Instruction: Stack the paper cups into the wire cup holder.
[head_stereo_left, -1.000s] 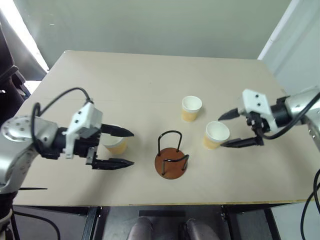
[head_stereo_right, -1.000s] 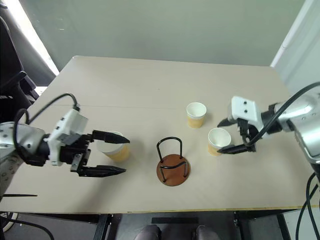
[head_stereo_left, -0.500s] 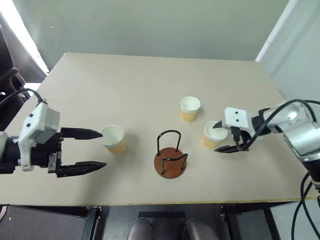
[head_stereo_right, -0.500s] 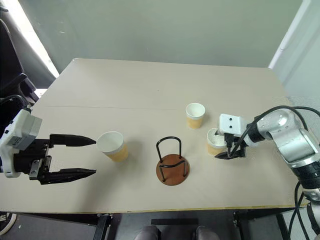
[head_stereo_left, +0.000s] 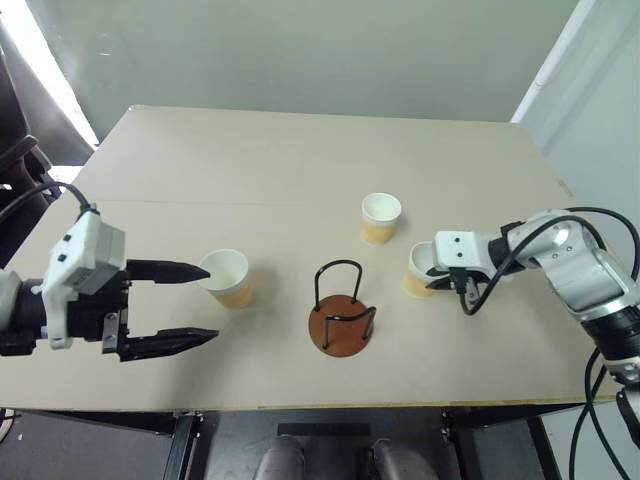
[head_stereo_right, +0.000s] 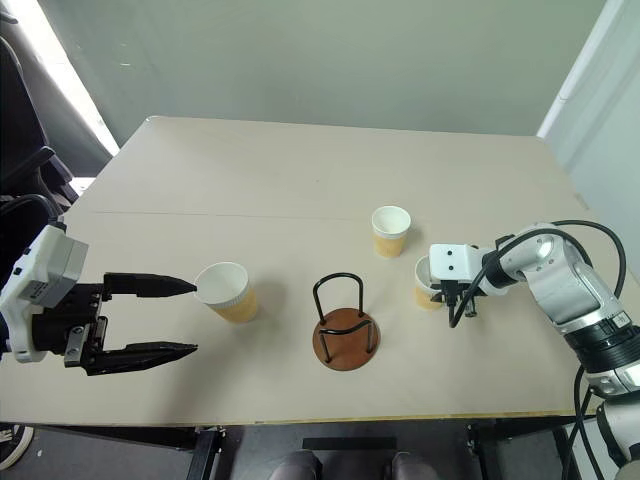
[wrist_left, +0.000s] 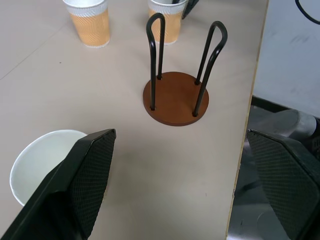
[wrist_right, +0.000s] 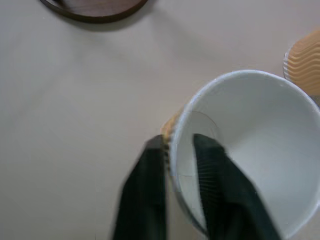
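Note:
Three paper cups stand upright on the table. The left cup (head_stereo_left: 228, 278) sits just past my left gripper (head_stereo_left: 212, 302), whose fingers are wide open and level; the upper fingertip (head_stereo_left: 205, 270) is near the cup's rim. The wire cup holder (head_stereo_left: 340, 325), a brown disc with black loops, stands empty mid-table. A second cup (head_stereo_left: 380, 217) stands behind the holder. My right gripper (wrist_right: 177, 150) is shut on the wall of the right cup (head_stereo_left: 418, 268), one finger inside the rim and one outside.
The beige table (head_stereo_left: 300, 160) runs well beyond the cups at the back. Its front edge (head_stereo_left: 330, 408) lies close in front of the holder. The holder's base edge (wrist_right: 95, 10) and the second cup (wrist_right: 305, 65) are near the gripped cup.
My right gripper came down over the right cup and shut on its wall. My left gripper drew back to the left, off the left cup, and stayed open.

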